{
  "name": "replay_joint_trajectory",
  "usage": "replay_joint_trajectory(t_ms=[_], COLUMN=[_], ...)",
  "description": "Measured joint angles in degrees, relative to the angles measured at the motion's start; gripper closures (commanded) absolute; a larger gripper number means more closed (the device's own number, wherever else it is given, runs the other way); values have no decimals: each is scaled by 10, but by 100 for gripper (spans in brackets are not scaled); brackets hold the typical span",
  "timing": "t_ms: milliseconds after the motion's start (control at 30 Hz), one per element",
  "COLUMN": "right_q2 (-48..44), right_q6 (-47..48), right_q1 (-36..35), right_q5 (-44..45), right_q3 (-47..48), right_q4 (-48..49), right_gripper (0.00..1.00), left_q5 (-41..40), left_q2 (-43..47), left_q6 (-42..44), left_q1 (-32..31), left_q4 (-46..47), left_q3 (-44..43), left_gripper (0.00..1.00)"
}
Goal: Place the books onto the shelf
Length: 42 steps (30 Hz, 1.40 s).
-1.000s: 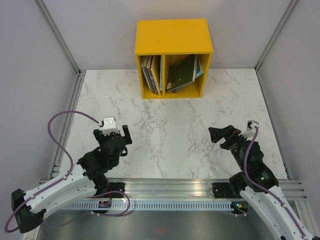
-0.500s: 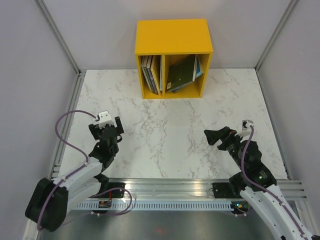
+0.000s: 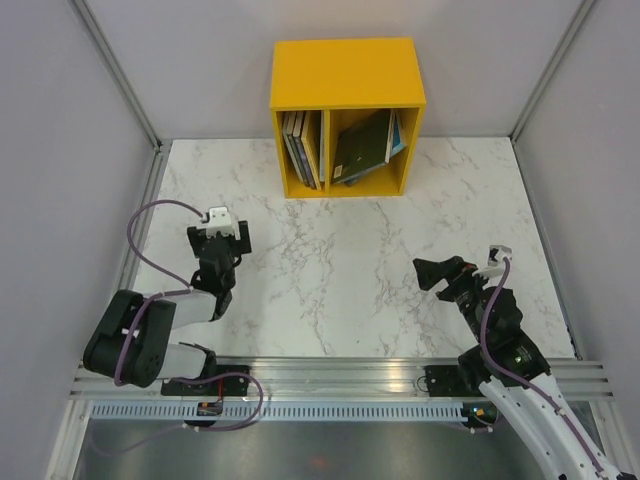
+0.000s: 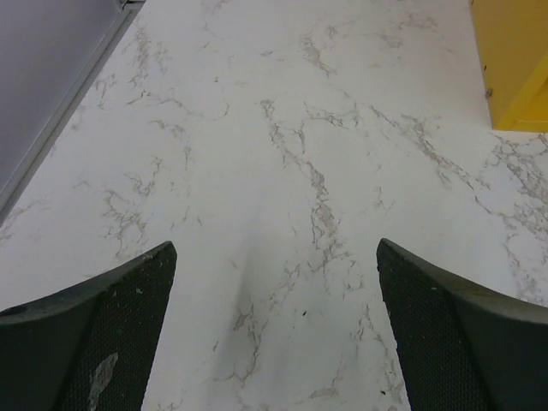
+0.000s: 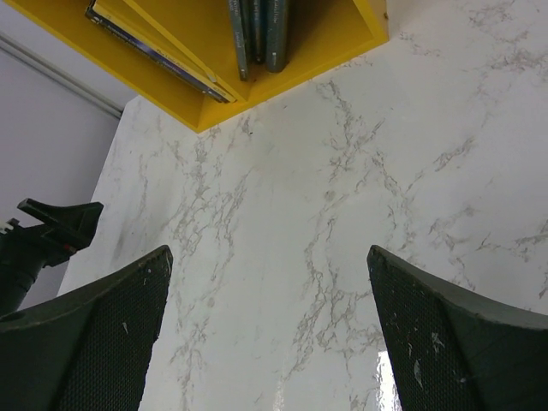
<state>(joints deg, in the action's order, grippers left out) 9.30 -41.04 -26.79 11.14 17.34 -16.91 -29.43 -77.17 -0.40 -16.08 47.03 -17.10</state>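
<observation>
The yellow shelf (image 3: 345,70) stands at the back of the table. Books (image 3: 303,148) stand upright in its left compartment, and more books (image 3: 365,145) lean in the right one. My left gripper (image 3: 224,240) hovers open over the left part of the marble, nothing between its fingers. The left wrist view shows that gripper (image 4: 274,248) above bare marble, with a shelf corner (image 4: 514,60) at the upper right. My right gripper (image 3: 440,272) is open and empty on the right. In its own view this gripper (image 5: 267,253) faces the shelf (image 5: 300,38) and the books (image 5: 255,26).
The white marble table (image 3: 340,250) is fenced by grey walls and a metal frame. An aluminium rail (image 3: 340,375) runs along the near edge by the arm bases. The left gripper (image 5: 51,231) shows at the left edge of the right wrist view.
The left arm has folded back toward its base, and its gripper now sits a little farther from the rail. The right gripper has barely shifted. Both stay open.
</observation>
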Motion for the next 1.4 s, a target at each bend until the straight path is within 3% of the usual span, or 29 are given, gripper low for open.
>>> replay_joint_trajectory(t_ms=[67, 200, 400, 633, 1033, 1233, 1400], right_q2=[0, -1, 8, 113, 497, 515, 511], right_q6=[0, -1, -1, 40, 187, 247, 249], right_q1=[0, 0, 0, 0, 0, 37, 144], right_q5=[1, 1, -2, -18, -20, 15, 26], right_q3=[-6, -17, -19, 1, 116, 51, 28], right_q4=[3, 11, 27, 81, 201, 316, 350], right_gripper=[3, 2, 2, 2, 2, 2, 2], left_q5=[41, 134, 246, 265, 270, 270, 270], left_q2=[-12, -43, -56, -55, -55, -55, -55], left_q6=[19, 29, 29, 29, 29, 29, 29], left_q1=[12, 56, 100, 106, 109, 109, 109], left_q4=[94, 172, 168, 169, 165, 165, 165], left_q3=[37, 90, 70, 61, 61, 61, 61], left_gripper=[0, 0, 0, 0, 0, 0, 0])
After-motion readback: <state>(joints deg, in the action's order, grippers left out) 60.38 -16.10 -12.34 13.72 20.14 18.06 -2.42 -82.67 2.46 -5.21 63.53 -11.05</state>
